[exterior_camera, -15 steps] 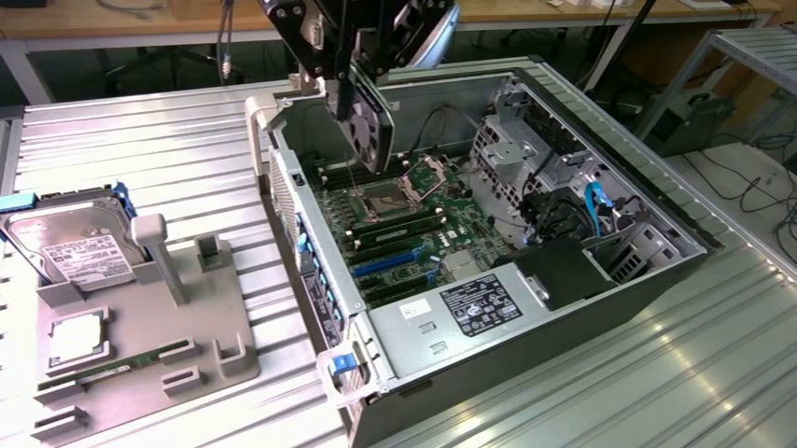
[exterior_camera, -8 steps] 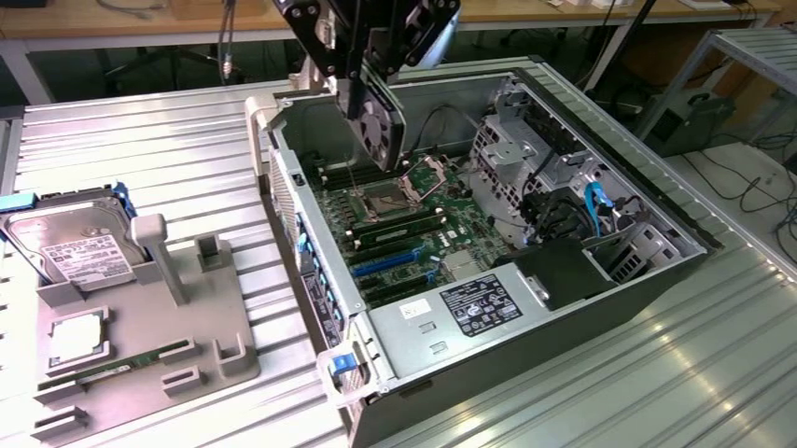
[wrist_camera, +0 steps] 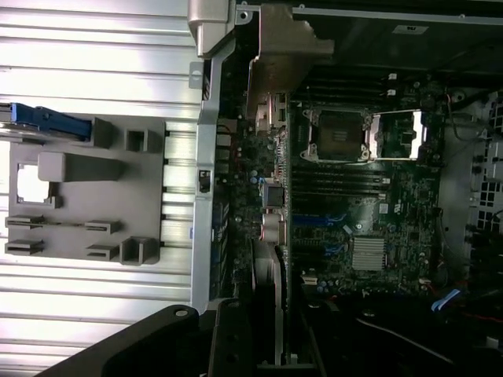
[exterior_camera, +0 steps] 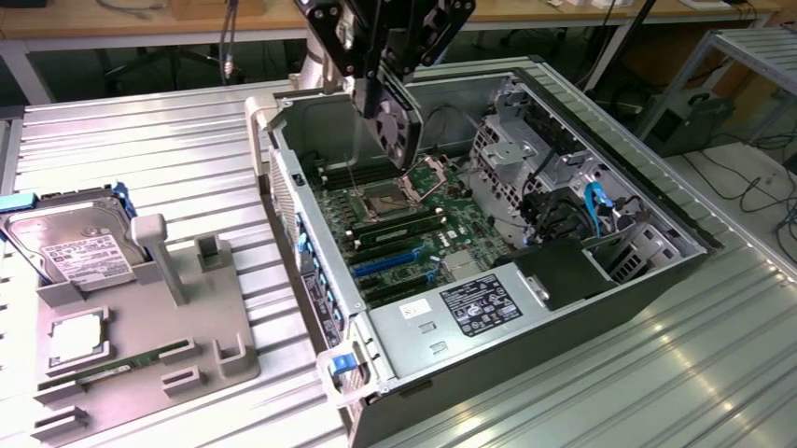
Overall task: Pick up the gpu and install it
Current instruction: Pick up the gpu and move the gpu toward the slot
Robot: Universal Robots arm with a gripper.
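My gripper (exterior_camera: 384, 82) is shut on the gpu (exterior_camera: 398, 131), a dark card with a round fan, and holds it on edge and tilted. It hangs in the air above the back part of the open computer case (exterior_camera: 622, 280), over the motherboard (exterior_camera: 398, 224) near the processor socket. In the wrist view the gpu (wrist_camera: 275, 259) shows edge-on, with its silvery bracket (wrist_camera: 279, 47) by the case's rear wall. Further forward on the board, the blue and black expansion slots (exterior_camera: 386, 266) stand apart from the card. The dark gripper body (wrist_camera: 236, 338) grips the card's near end.
A grey holder tray (exterior_camera: 187, 373) lies on the ribbed metal table at the exterior view's left. It carries a hard drive (exterior_camera: 75, 247), a processor chip (exterior_camera: 75, 338) and a memory stick (exterior_camera: 118, 366). Drive cages and cables (exterior_camera: 585, 215) fill the case's right side.
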